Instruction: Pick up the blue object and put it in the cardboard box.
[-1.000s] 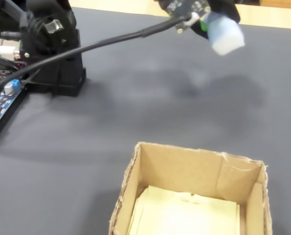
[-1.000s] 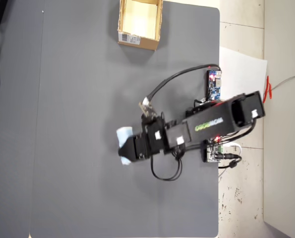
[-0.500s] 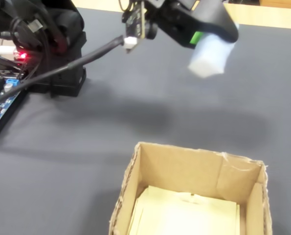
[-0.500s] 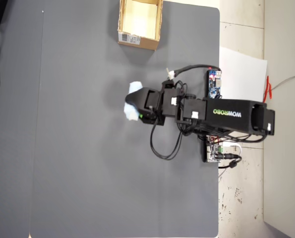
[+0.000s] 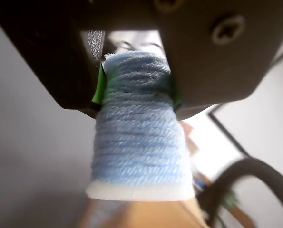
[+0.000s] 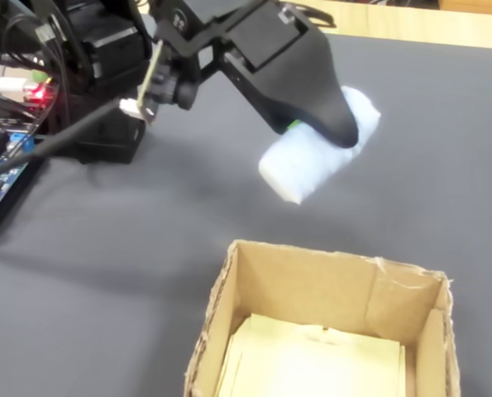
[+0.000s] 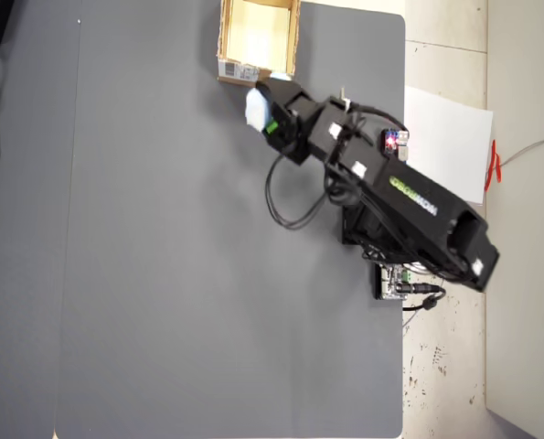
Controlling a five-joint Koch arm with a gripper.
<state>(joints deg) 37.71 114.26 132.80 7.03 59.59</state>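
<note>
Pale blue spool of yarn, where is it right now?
The pale blue spool of yarn is clamped in the claw, off the table, just short of the brown cardboard box; in the overhead view it hangs beside the box's labelled side.

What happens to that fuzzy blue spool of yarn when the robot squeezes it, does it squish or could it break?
The pale blue, fuzzy spool of yarn probably squishes: in the wrist view it looks narrower where the black jaws pinch it. Its soft, woolly surface suggests it would not crack or slip easily. It seems light, since the gripper holds it in the air near the brown cardboard box by one end only.
</note>
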